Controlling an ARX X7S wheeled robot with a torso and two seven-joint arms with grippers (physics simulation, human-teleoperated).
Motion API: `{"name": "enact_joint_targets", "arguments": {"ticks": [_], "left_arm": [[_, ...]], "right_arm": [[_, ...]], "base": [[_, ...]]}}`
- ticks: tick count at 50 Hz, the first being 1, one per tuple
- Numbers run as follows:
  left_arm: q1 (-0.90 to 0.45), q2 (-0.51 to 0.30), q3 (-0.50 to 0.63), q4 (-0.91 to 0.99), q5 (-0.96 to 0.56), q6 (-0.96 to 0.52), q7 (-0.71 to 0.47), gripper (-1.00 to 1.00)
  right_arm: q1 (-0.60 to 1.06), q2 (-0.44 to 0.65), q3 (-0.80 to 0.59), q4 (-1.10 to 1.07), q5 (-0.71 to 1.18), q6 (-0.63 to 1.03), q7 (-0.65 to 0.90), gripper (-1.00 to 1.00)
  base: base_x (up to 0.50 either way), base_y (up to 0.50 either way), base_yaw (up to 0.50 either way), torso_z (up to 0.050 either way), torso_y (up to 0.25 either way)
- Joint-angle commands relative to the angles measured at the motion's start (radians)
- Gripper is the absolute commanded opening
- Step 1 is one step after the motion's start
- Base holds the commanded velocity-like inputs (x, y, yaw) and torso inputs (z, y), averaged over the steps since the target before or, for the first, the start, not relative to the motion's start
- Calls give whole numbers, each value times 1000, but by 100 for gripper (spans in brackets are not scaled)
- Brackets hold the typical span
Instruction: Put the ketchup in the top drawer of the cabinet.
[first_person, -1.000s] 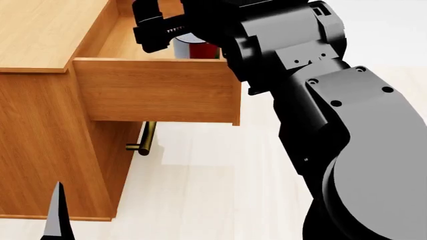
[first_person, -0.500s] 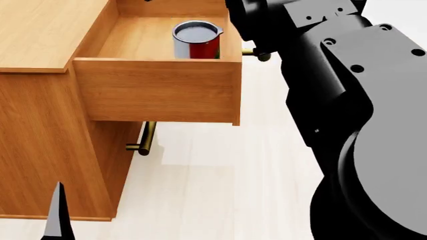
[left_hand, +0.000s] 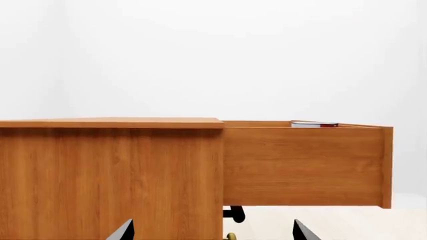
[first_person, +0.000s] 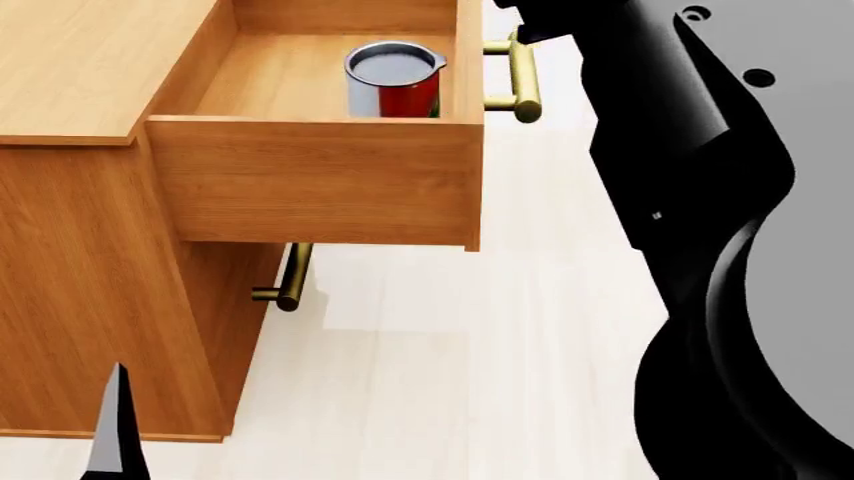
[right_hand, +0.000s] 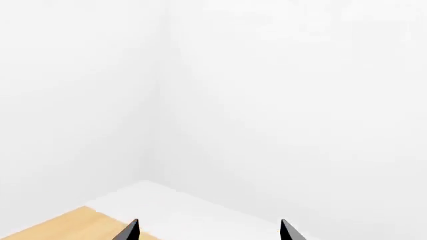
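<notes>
Pale plank floor (first_person: 441, 380) across the lower head view; blank white walls (right_hand: 267, 100) meeting in a corner in the right wrist view. Cabinet (first_person: 80, 250) at left, top drawer (first_person: 320, 180) pulled out at upper centre, ketchup (first_person: 394, 80) upright inside near its front right corner. Left gripper (left_hand: 210, 232) with tips apart, holding nothing. Right gripper (right_hand: 208, 231) likewise spread and empty.
</notes>
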Motion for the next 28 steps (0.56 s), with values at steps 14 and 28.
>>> {"name": "enact_joint_targets", "arguments": {"ticks": [14,28], "left_arm": [[-1,-4,9,-1,3,5,-4,100],[1,-7,14,5,7,5,-10,100]], "right_arm": [[-11,368,2,-588,13,-97,300,100],[-40,685,3,-1094,-27,-143,539,100]], "base": [[0,0,0,0,0],[0,0,0,0,0]]}}
